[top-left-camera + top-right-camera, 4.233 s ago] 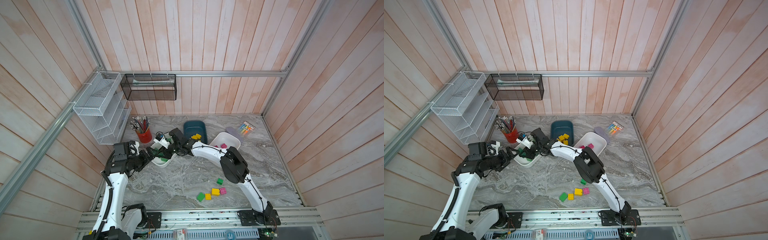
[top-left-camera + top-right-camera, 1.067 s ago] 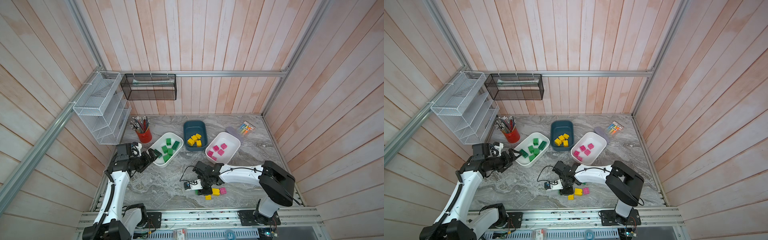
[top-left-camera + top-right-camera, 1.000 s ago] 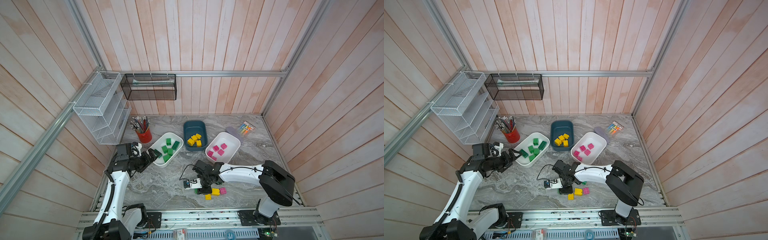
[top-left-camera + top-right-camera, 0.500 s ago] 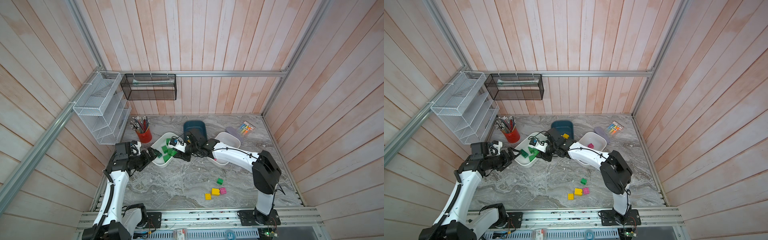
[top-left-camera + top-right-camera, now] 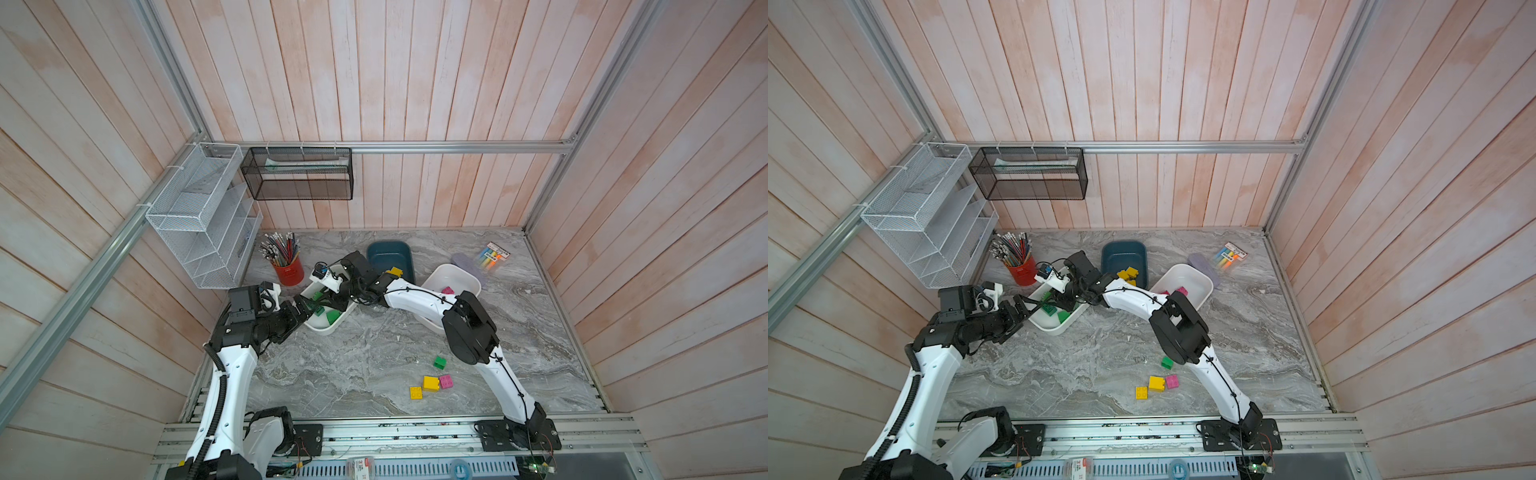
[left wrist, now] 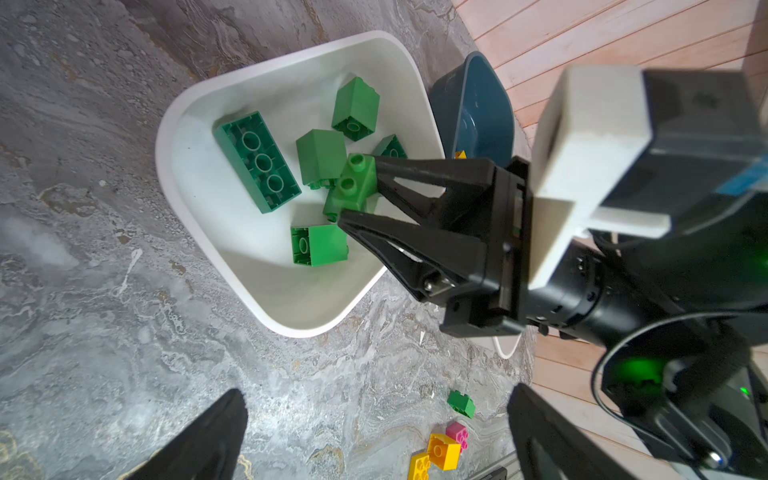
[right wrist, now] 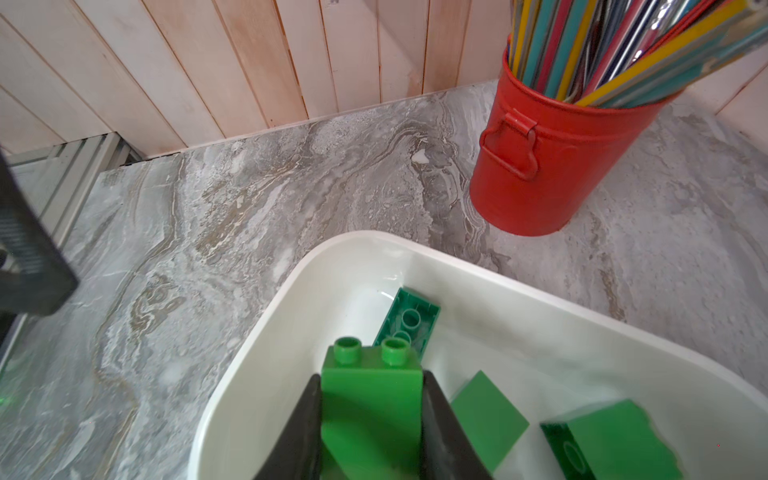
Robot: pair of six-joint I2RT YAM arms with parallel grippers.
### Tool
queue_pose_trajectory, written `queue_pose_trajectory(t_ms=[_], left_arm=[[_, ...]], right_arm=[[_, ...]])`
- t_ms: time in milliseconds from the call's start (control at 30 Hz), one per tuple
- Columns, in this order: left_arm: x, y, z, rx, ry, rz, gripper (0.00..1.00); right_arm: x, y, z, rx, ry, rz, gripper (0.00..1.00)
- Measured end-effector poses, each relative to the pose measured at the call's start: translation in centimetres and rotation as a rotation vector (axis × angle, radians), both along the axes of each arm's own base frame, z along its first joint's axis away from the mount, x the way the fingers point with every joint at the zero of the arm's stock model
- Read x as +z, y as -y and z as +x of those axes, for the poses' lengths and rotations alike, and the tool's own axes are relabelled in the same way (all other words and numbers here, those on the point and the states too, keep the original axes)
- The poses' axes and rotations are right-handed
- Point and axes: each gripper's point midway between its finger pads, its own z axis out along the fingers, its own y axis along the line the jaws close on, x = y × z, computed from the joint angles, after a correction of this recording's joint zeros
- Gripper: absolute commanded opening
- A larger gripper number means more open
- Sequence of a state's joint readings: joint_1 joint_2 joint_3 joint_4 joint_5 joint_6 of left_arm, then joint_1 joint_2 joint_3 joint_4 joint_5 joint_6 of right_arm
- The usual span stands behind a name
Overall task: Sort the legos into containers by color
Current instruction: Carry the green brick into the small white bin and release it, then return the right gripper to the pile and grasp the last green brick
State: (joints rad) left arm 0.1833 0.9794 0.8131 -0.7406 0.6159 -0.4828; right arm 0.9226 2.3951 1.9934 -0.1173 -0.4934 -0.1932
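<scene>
My right gripper (image 7: 371, 376) is shut on a light green lego (image 7: 372, 399), held studs-forward over the left white container (image 5: 328, 330). That tub holds several green legos (image 6: 257, 162). My left gripper (image 6: 376, 401) stands open and empty beside the tub's near-left end (image 5: 301, 303). Behind it, the teal container (image 5: 390, 253) holds yellow legos (image 5: 395, 272), and the right white container (image 5: 453, 270) holds a pink lego (image 5: 447, 290), partly hidden by the right arm. Loose at the front lie a green (image 5: 439, 362), a pink (image 5: 446, 380) and two yellow legos (image 5: 431, 383).
A red pencil cup (image 5: 289, 270) stands just behind the left white tub. A highlighter pack (image 5: 492, 255) and a pale purple case (image 5: 467, 266) lie at the back right. Wire baskets (image 5: 199, 216) hang on the left wall.
My right arm has swung from the loose legos at the front to the left white container, carrying the green lego. The left arm has barely moved.
</scene>
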Motion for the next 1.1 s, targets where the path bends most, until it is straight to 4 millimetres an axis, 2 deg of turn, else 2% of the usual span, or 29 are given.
queue_pose_trajectory(t_ms=[33,167,333,433,533,700,800,900,1100], left_arm=[[0.0,0.0,0.0,0.000,0.000,0.000,1.00],[0.0,0.0,0.0,0.000,0.000,0.000,1.00],[-0.1,0.0,0.1,-0.001,-0.003,-0.001,1.00],[-0.3,0.0,0.2,-0.001,-0.007,-0.003,1.00],[-0.2,0.0,0.4,-0.004,-0.002,-0.006,1.00],[-0.5,0.2,0.7,-0.016,0.001,-0.021,1.00],[-0.6,0.4,0.9,-0.025,0.005,-0.034,1.00],[-0.6,0.6,1.2,-0.032,0.008,-0.051,1.00],[-0.4,1.2,1.5,-0.046,0.021,-0.089,1.00]], right_arm=[[-0.3,-0.2,0.1,-0.003,-0.002,-0.003,0.33],[-0.9,-0.8,0.9,-0.027,0.001,-0.019,0.54],[-0.6,-0.2,1.5,-0.046,0.004,-0.034,0.57],[-0.1,1.7,1.5,-0.064,-0.007,-0.055,0.59],[1.9,4.9,0.8,-0.085,-0.008,-0.073,0.61],[7.9,12.0,-2.0,-0.142,0.031,-0.066,0.63],[10.5,15.9,-3.8,-0.200,0.040,-0.063,0.63],[10.5,19.7,-5.4,-0.287,-0.004,-0.093,0.64],[5.5,27.0,-9.3,-0.472,-0.183,-0.239,0.64]])
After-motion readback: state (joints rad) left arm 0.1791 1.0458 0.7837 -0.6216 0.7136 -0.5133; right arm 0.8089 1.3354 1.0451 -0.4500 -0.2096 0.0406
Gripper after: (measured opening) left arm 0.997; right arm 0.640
